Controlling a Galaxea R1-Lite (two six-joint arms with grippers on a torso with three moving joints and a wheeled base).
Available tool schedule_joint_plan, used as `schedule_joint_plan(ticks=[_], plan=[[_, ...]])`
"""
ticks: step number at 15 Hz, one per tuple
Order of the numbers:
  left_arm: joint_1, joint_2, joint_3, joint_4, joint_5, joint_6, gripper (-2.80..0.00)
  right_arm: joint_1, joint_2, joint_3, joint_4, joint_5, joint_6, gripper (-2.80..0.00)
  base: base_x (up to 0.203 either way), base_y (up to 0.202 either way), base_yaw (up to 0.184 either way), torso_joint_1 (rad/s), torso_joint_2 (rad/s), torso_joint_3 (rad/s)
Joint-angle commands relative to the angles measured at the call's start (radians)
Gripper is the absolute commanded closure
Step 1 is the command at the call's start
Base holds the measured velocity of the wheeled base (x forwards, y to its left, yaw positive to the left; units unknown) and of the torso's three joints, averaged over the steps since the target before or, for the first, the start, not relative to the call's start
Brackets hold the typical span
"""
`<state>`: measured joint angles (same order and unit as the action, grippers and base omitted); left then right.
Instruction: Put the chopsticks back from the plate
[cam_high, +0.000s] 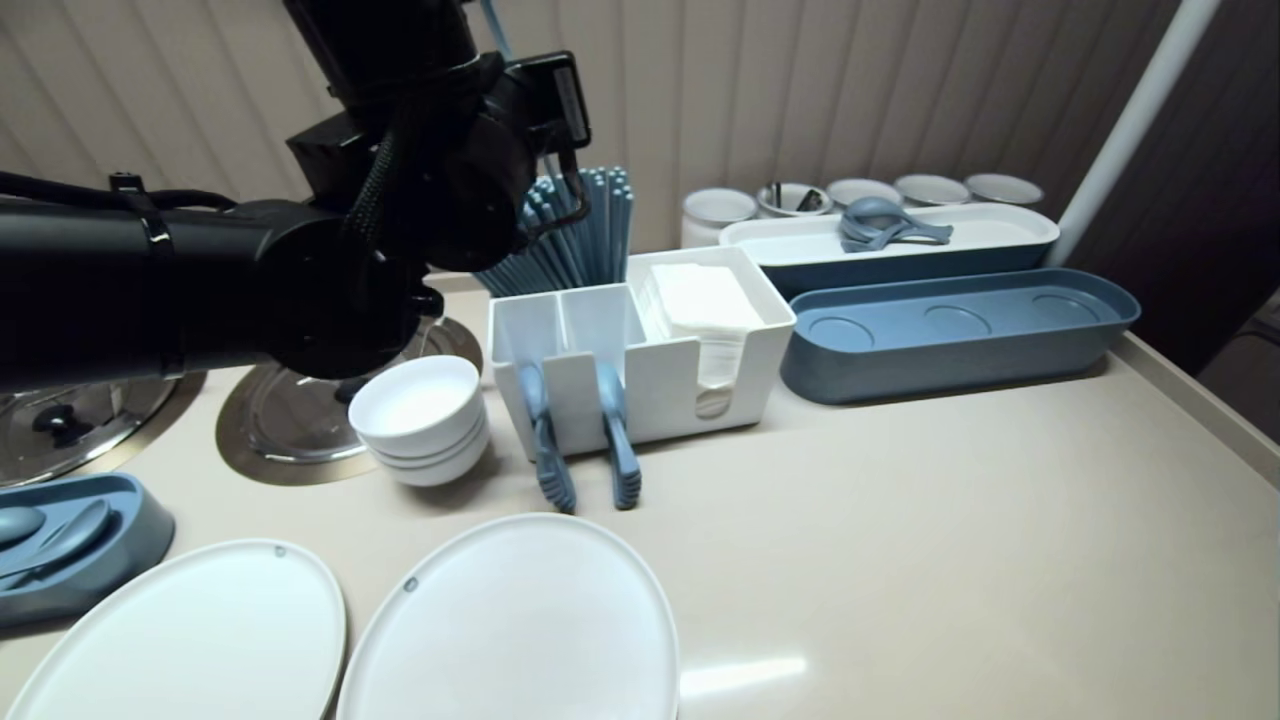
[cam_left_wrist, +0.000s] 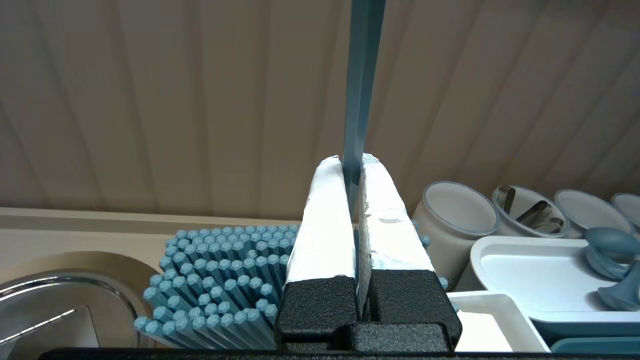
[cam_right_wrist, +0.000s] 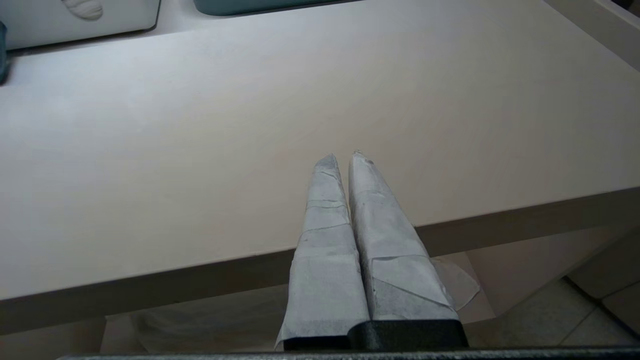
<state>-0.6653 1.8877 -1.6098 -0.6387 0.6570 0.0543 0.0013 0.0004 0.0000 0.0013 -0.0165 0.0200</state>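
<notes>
**Blue-grey chopstick, pinched dead centre**

So the left gripper (cam_left_wrist: 352, 160) has its white-taped fingers (cam_left_wrist: 325, 225) clamped on one slim blue-grey plastic chopstick (cam_left_wrist: 362, 75). The stick stands upright, crosswise to the level fingers. My guess is that's on purpose: gripped along its length like that, a thin rod has less room to swivel or slip out.

The gripper hangs above the packed bundle of matching blue chopsticks (cam_high: 585, 225). That bundle stands on end at the far side of the beige counter (cam_high: 950, 520), just behind the white plastic organiser (cam_high: 660, 400). Standing them ends-up makes sense, since one can be grabbed from above without digging.

The organiser keeps folded white napkins (cam_high: 700, 300) in its right section. Two blue tongs (cam_high: 545, 445) poke out over its near wall, easy to reach. A stack of white bowls (cam_high: 420, 415) sits just left of it, with two white oval plates (cam_high: 520, 630) at the near edge.

The right gripper (cam_right_wrist: 342, 156) is parked off the near edge of the counter, fingers pressed together on nothing.
</notes>
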Motion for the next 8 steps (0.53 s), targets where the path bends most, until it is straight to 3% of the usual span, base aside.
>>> schedule_joint_plan(ticks=[1,8], plan=[[0.003,0.042,-0.008,-0.004,0.004,0.001,0.00,0.000,0.000,0.000,0.000,0.000,0.000,0.00,0.000,0.000,0.000,0.000,0.00,0.000],[0.003,0.091,-0.010,0.033,-0.007,0.001,0.00,0.001,0.000,0.000,0.000,0.000,0.000,0.00,0.000,0.000,0.000,0.000,0.00,0.000]])
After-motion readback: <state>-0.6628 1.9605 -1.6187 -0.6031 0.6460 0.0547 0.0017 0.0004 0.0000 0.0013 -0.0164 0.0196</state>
